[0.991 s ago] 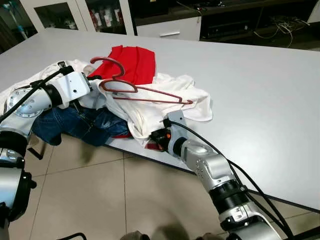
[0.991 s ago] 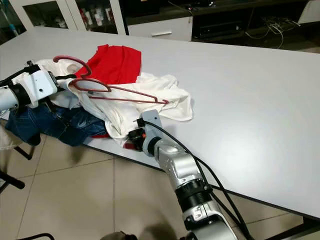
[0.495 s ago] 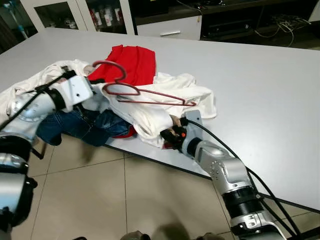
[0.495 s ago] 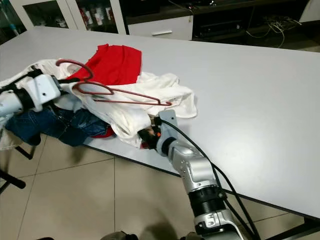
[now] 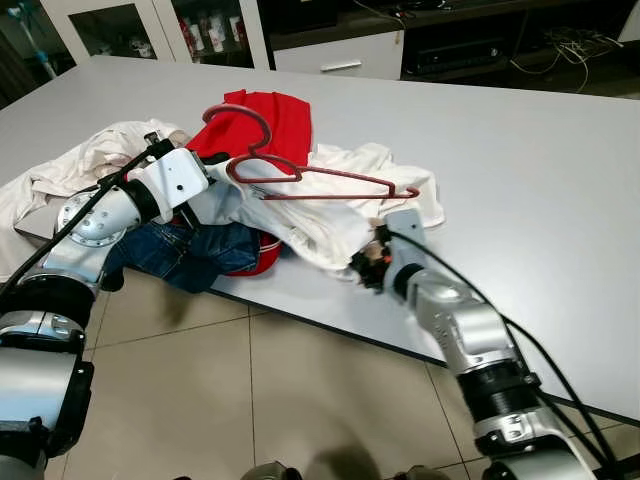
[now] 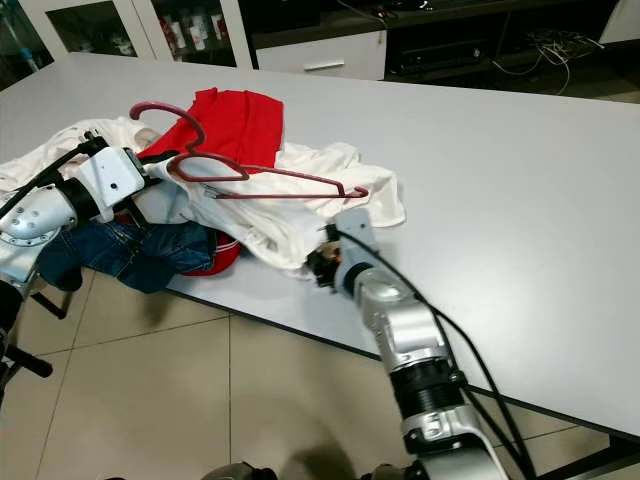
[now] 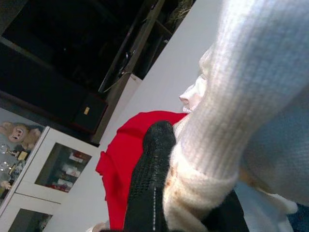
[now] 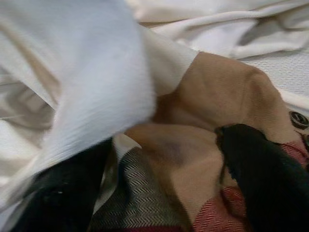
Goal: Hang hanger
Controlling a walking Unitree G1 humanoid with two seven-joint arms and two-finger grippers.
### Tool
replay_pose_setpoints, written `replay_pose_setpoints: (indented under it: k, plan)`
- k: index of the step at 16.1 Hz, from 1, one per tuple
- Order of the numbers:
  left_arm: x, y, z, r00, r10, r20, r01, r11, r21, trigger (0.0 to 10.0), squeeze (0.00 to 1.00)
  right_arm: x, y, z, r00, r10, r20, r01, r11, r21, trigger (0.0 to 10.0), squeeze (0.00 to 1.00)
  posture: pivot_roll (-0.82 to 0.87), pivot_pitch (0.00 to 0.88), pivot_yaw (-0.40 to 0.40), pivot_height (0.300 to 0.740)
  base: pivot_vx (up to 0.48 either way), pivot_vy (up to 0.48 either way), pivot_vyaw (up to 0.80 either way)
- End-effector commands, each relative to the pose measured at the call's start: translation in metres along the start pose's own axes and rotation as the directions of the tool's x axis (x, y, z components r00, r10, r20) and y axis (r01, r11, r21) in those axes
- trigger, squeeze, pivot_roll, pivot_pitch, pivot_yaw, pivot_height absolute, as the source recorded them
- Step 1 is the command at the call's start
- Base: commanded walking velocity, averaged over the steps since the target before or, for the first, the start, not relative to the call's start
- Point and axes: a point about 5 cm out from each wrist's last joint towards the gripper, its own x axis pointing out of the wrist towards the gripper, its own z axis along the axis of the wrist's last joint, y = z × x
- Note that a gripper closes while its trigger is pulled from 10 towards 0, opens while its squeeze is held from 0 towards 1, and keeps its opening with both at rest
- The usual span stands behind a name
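A dark red hanger point(image 5: 340, 175) lies on top of a white garment point(image 5: 320, 220) heaped at the table's near left edge. My left gripper point(image 5: 215, 170) sits at the hanger's neck end, shut on a ribbed white cloth point(image 7: 231, 111) beside one black finger point(image 7: 149, 188). My right gripper point(image 5: 365, 268) is at the garment's near right hem, just over the table edge. It is shut on the cloth, with tan and plaid fabric point(image 8: 217, 106) bunched between its black fingers point(image 8: 260, 179). Whether the left gripper also pinches the hanger is hidden by the cloth.
A red garment point(image 5: 280, 125) lies behind the hanger and blue jeans point(image 5: 190, 255) hang off the table edge. More white cloth point(image 5: 70, 170) spreads to the far left. The grey table point(image 5: 520, 150) stretches right. Cabinets point(image 5: 130, 30) stand behind; tiled floor point(image 5: 200, 380) is below.
My right gripper has moved right, dragging the white garment's hem with it. My left gripper moved right, and the hanger shifted right and lifted at its hook.
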Motion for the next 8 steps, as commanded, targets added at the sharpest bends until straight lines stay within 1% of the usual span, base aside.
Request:
replay_pose_setpoints:
  k: [1,3,4,6,7,8]
  plan:
    - [-0.005,0.005,-0.001,0.999,0.042,-0.004,-0.042,0.999,-0.006,0.0,0.0,-0.003,-0.017,-0.016,0.994,-0.07,-0.079,0.071,0.997,0.011,10.0,1.0,-0.12,0.047,0.146,0.74,0.0,0.0,0.0]
    - [-0.006,0.007,-0.002,0.998,0.055,-0.014,-0.055,0.998,0.002,0.0,0.0,-0.007,-0.029,-0.007,0.992,-0.118,-0.045,0.119,0.993,0.009,10.0,1.0,-0.12,0.047,0.149,0.74,0.0,0.0,0.0]
    - [-0.006,0.008,-0.002,0.998,0.065,-0.02,-0.065,0.998,0.005,0.0,0.0,-0.01,-0.035,0.001,0.99,-0.142,-0.014,0.142,0.989,0.027,10.0,1.0,-0.12,0.047,0.148,0.74,0.0,0.0,0.0]
    - [-0.005,0.007,-0.002,0.997,0.072,-0.022,-0.072,0.997,0.004,0.0,0.0,-0.016,-0.039,0.012,0.989,-0.143,0.03,0.14,0.987,0.083,10.0,1.0,-0.12,0.044,0.149,0.74,0.0,0.0,0.0]
    - [-0.004,0.003,-0.002,0.997,0.072,-0.018,-0.072,0.997,-0.002,0.0,0.0,-0.023,-0.041,0.018,0.991,-0.126,0.051,0.119,0.985,0.125,10.0,0.76,-0.12,0.041,0.15,0.74,0.0,0.0,0.0]
    - [-0.003,0.0,-0.002,0.997,0.07,-0.015,-0.07,0.997,-0.009,0.0,0.0,-0.029,-0.042,0.02,0.991,-0.12,0.063,0.109,0.982,0.156,10.0,0.36,-0.13,0.041,0.15,0.74,0.0,0.0,0.0]
